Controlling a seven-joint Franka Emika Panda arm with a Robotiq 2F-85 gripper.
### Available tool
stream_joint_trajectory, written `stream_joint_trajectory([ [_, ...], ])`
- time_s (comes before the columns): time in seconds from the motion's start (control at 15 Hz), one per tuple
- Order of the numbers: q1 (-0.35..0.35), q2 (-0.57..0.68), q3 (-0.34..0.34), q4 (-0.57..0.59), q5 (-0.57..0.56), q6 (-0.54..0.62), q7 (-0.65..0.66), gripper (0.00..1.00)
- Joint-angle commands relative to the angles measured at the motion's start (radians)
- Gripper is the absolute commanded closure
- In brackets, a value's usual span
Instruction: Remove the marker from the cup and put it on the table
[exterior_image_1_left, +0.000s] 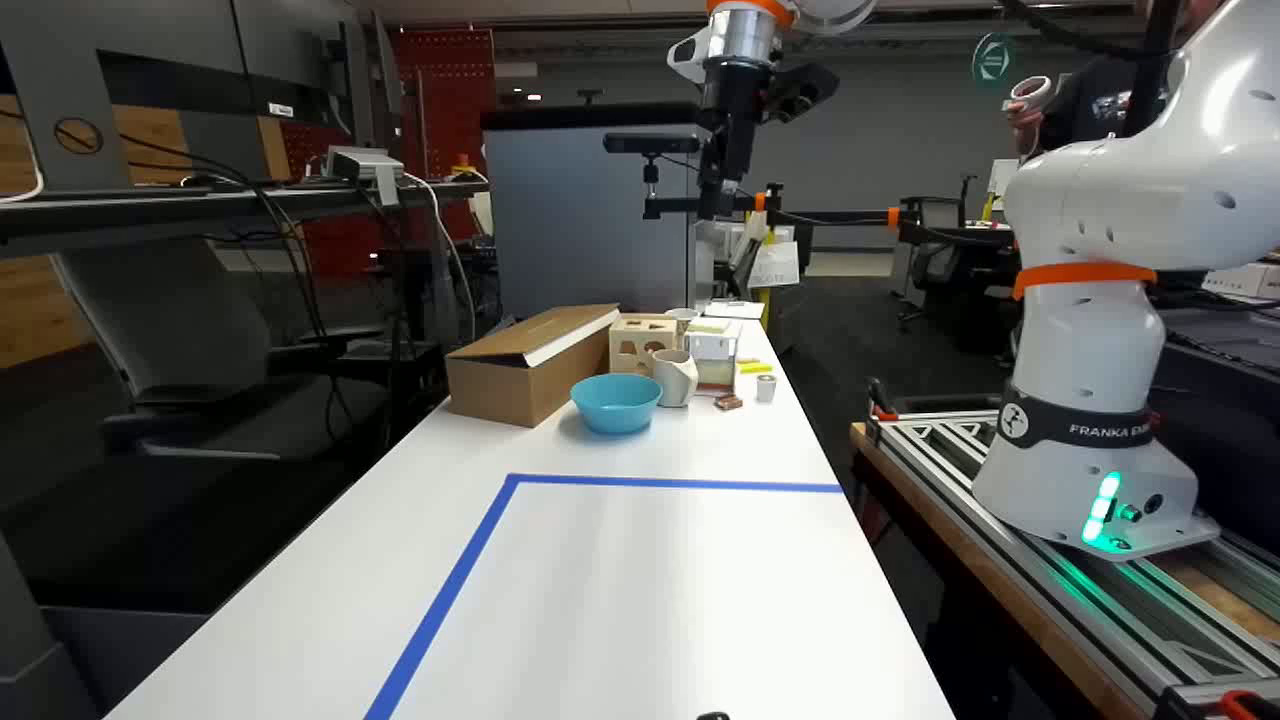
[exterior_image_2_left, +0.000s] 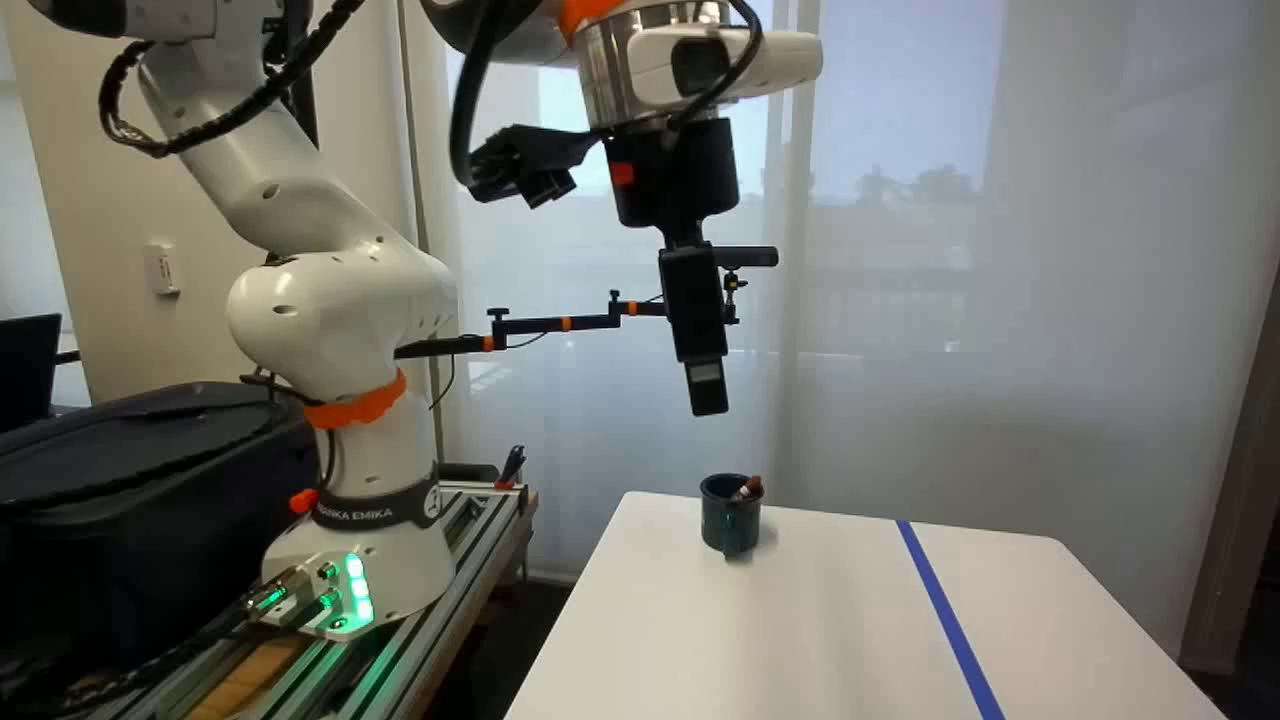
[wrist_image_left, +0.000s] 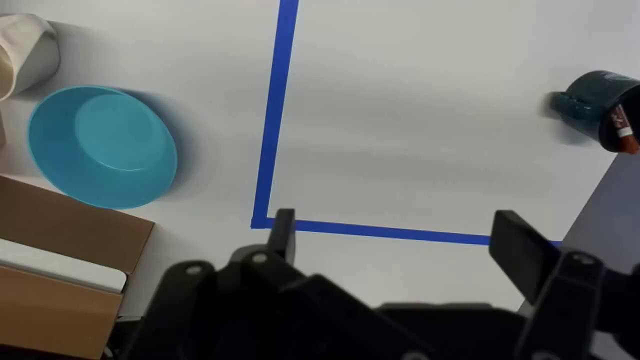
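Gripper (wrist_image_left: 395, 217), parted and empty, hung aloft | marker (wrist_image_left: 623, 129) leaned in cup (exterior_image_2_left: 730, 522), below and to one side | centring on its jutting end first looked wise

There is 1 blue-taped table (exterior_image_1_left: 650, 580), 1 robot arm (exterior_image_1_left: 1090, 345), 1 gripper (wrist_image_left: 395, 232) (2-fingered, going by the wrist view), 1 green cup (exterior_image_2_left: 729, 522), 1 marker (wrist_image_left: 624, 129), 1 blue bowl (wrist_image_left: 107, 145), 1 brown cardboard box (exterior_image_1_left: 528, 372), 1 wooden shape box (exterior_image_1_left: 645, 338) and 1 faceted cream mug (exterior_image_1_left: 673, 379).
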Motion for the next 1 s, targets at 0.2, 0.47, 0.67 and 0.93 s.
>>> stream_joint_trajectory([
  [0.2,-0.019,0.005,0.017,0.002,0.013,-0.002,-0.010,0.00],
  [0.47,-0.019,0.005,0.017,0.002,0.013,-0.002,-0.010,0.00],
  [0.67,-0.011,0.024,0.020,-0.029,0.014,0.077,-0.010,0.00],
  [0.93,0.049,0.090,0.030,-0.104,0.061,0.209,-0.048,0.00],
])
